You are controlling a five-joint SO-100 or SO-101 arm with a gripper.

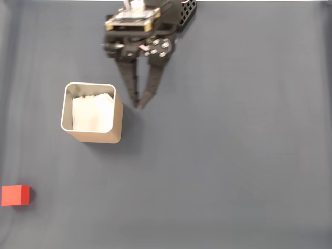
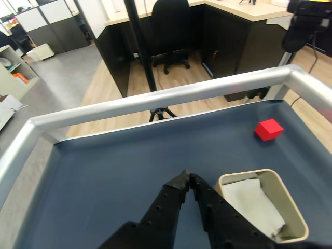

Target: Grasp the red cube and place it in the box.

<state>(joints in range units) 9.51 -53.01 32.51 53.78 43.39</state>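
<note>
The red cube [image 1: 15,195] lies alone on the dark blue mat at the far lower left of the fixed view; in the wrist view the red cube [image 2: 268,129] sits at the far right, near the metal rail. The box [image 1: 92,112] is tan with a pale rim and white lining, standing upright left of centre; the box [image 2: 260,206] appears at the lower right in the wrist view. My black gripper [image 1: 139,105] hangs just right of the box, its fingertips touching, holding nothing. From the wrist, the gripper [image 2: 187,179] points at bare mat left of the box.
A raised silver rail [image 2: 155,98] borders the blue mat [image 1: 233,155]. Beyond the rail stand a black pole, an office chair and desks on a wooden floor. Wide bare mat lies to the right of and below the gripper in the fixed view.
</note>
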